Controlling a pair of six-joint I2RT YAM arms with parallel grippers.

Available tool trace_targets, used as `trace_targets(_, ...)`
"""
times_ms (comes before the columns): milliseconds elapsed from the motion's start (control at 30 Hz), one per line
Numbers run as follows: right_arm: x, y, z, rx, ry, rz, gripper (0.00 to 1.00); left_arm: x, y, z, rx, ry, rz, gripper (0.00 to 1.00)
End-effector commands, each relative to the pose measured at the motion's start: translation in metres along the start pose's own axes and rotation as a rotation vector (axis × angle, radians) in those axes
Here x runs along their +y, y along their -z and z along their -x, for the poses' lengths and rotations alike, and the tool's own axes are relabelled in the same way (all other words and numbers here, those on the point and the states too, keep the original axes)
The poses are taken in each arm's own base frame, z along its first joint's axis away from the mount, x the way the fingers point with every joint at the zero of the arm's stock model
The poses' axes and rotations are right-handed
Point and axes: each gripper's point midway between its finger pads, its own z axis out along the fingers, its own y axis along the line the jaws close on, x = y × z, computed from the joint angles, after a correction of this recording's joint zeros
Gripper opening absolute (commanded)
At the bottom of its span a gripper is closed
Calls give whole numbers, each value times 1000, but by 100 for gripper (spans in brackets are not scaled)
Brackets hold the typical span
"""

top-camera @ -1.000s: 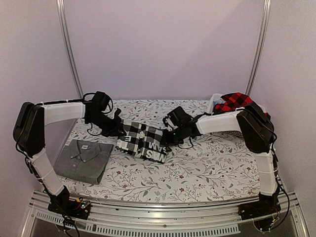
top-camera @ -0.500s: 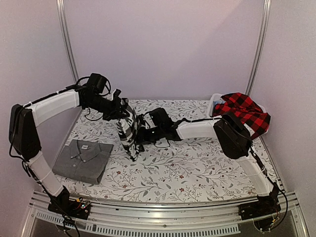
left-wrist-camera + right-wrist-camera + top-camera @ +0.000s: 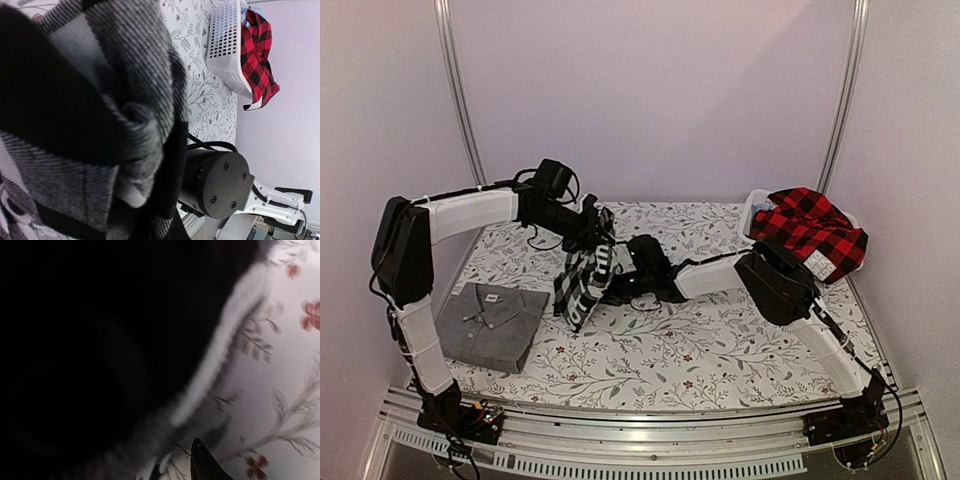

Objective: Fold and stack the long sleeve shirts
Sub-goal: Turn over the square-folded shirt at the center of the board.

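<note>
The black-and-white check shirt [image 3: 582,278] hangs bunched from my left gripper [image 3: 598,232], which is shut on its upper end; its lower end touches the table. In the left wrist view the shirt [image 3: 90,100] fills the left half of the frame and hides the fingers. My right gripper [image 3: 618,283] sits low against the hanging shirt's right side. In the right wrist view dark cloth [image 3: 100,340] fills the left, and the gripper [image 3: 180,471] stands open with tablecloth showing between its tips. The grey shirt [image 3: 490,320] lies folded at the front left. The red-and-black check shirt [image 3: 812,230] drapes over the basket.
A white plastic basket [image 3: 756,206] stands at the back right corner, also seen in the left wrist view as the basket [image 3: 225,45]. The floral tablecloth [image 3: 700,350] covers the table. Metal frame posts [image 3: 460,100] rise behind.
My left gripper lifted the check shirt off the table and carried it right, so it now hangs bunched. My right gripper followed to the left, and its jaws have spread apart.
</note>
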Motion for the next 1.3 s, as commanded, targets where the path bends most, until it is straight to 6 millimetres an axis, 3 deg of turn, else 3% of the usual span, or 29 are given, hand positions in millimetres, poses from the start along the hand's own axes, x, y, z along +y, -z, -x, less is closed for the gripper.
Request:
trace_targets(0,12,33,9,-42,40,-56,40,-18,-13,5,-5,-60,-59,0)
trace_targets(233,1,90,-1,-104,71,-238,44,-12,-25,-2,16,-64,-66,1)
trace_targets(267,4,102,1,-122,78,-266,45,-14,-27,-3,19,-72,-71,2)
trace_targets(367,-12,142,-11,-145,51,-403,46,-20,-38,-5,37,-93,-77,10)
trace_targets(433,-22,171,-21,-161,26,-490,48,-24,-51,-8,55,-117,-77,22)
trace_targets(567,-19,230,-28,-224,10,-634,58,-41,-66,-9,39,-187,-48,69)
trace_targets(633,-6,246,-24,-253,28,-654,63,-48,-60,-3,-3,-206,-39,77)
trace_targets(733,16,249,-10,-273,73,-619,67,-47,-40,10,-91,-214,0,83)
trace_targets(833,15,236,-6,-212,104,-624,67,-24,-16,15,-170,-177,75,82)
trace_targets(967,6,214,0,-146,148,-633,63,31,20,13,-261,-98,202,75)
trace_targets(1000,-8,205,-3,-113,156,-653,59,63,41,7,-290,-49,244,68)
trace_targets(1067,-17,199,-5,-89,166,-660,57,94,47,-9,-278,-16,288,65)
trace_targets(1267,-29,182,-13,-25,189,-629,54,149,54,-34,-268,22,437,42)
